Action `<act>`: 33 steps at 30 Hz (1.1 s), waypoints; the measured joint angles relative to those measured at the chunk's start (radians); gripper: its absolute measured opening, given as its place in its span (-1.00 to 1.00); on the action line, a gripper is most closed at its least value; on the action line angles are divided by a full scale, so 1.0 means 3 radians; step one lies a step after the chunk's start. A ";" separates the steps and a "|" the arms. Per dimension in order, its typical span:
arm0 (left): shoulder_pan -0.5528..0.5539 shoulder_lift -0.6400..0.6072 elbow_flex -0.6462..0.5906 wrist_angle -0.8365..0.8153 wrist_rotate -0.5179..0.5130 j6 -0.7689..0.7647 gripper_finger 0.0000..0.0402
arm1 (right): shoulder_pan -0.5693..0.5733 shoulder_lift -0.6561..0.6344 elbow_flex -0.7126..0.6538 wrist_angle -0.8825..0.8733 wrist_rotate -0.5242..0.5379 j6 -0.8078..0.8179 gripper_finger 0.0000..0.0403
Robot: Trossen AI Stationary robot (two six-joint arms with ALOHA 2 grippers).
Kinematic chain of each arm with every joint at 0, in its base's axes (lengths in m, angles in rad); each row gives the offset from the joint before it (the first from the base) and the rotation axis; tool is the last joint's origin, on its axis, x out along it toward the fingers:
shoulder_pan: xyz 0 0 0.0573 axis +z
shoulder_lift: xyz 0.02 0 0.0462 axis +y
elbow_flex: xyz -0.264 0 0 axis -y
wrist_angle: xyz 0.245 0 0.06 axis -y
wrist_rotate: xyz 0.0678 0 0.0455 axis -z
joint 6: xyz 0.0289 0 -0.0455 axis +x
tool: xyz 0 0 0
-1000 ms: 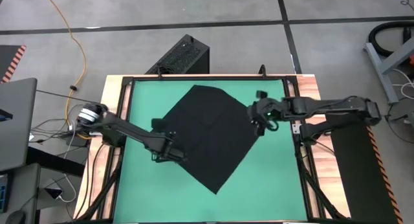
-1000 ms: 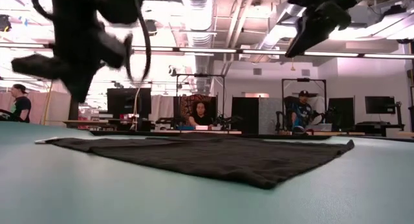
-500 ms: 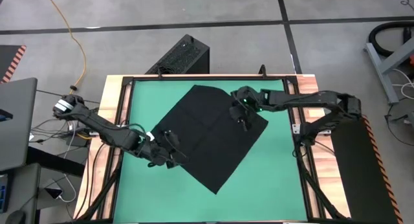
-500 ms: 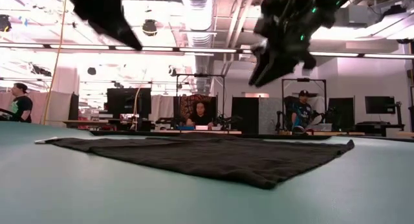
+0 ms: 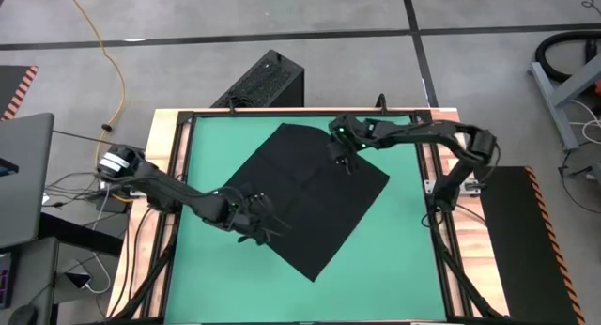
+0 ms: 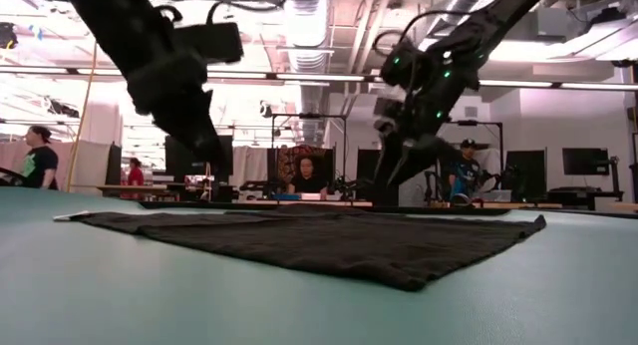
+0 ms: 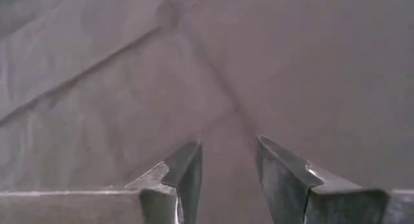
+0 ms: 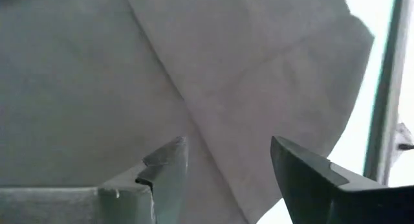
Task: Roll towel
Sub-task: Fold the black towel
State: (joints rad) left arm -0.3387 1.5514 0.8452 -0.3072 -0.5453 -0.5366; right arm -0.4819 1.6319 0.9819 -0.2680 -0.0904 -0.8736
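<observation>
The black towel (image 5: 310,193) lies flat and spread out on the green mat (image 5: 207,147), one corner pointing to the near edge. A small pale tag (image 6: 63,217) shows at its left corner. My left gripper (image 5: 261,224) is open just above the towel's near-left edge; the left wrist view shows its fingers (image 7: 226,153) over creased cloth (image 7: 259,56). My right gripper (image 5: 340,156) is open above the towel's far-right edge; the right wrist view shows that edge (image 8: 349,88) past its fingers (image 8: 226,149). In the low view both grippers, the left (image 6: 209,161) and the right (image 6: 394,180), hang over the towel (image 6: 329,240).
A black vented box (image 5: 263,81) stands on the floor beyond the table's far edge. A dark frame rail (image 5: 432,189) runs along the mat's right side. Bare mat lies at the near left (image 5: 216,278) and near right (image 5: 394,259). People sit in the room behind (image 6: 309,175).
My right gripper has gone toward the table's left and far edges, over the towel's far-right edge, and has come down. My left gripper has shifted a little toward the right over the towel's near-left edge and has stayed at about the same height. The towel has stayed flat.
</observation>
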 joint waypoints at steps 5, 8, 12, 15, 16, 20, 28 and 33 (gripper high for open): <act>0.0026 0.0023 0.0022 0.0120 0.0092 -0.0144 -0.34 | -0.0042 0.0276 0.0233 -0.0179 0.0028 -0.0103 0.21; -0.0006 0.0024 0.0064 0.0125 0.0134 -0.0196 -0.34 | -0.0031 0.0404 0.0320 -0.0232 0.0030 -0.0197 0.21; -0.0065 0.0249 0.0147 0.0081 0.0146 -0.0049 -0.34 | -0.0028 0.0508 0.0405 -0.0223 0.0025 -0.0243 0.21; -0.0098 0.0455 0.0276 0.0068 0.0146 0.0010 -0.34 | -0.0031 0.0537 0.0404 -0.0277 0.0012 -0.0320 0.21; -0.0105 0.0513 0.0309 -0.0010 0.0138 0.0002 -0.34 | -0.0030 0.0546 0.0407 -0.0254 0.0012 -0.0362 0.21; -0.0122 0.0634 0.0338 -0.0094 0.0174 -0.0128 -0.34 | -0.0042 0.0561 0.0409 -0.0318 0.0030 -0.0526 0.21; -0.0159 0.0587 0.0346 -0.0171 0.0293 -0.0208 -0.34 | -0.0148 0.0565 0.0406 -0.0502 0.0100 -0.0666 0.17; -0.0157 0.0611 0.0342 -0.0197 0.0348 -0.0206 -0.34 | -0.0219 0.0565 0.0406 -0.0502 0.0123 -0.0675 0.11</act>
State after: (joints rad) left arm -0.3859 1.7348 0.9478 -0.3661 -0.4410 -0.5985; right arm -0.5477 1.8015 1.1038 -0.4187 -0.0536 -1.0760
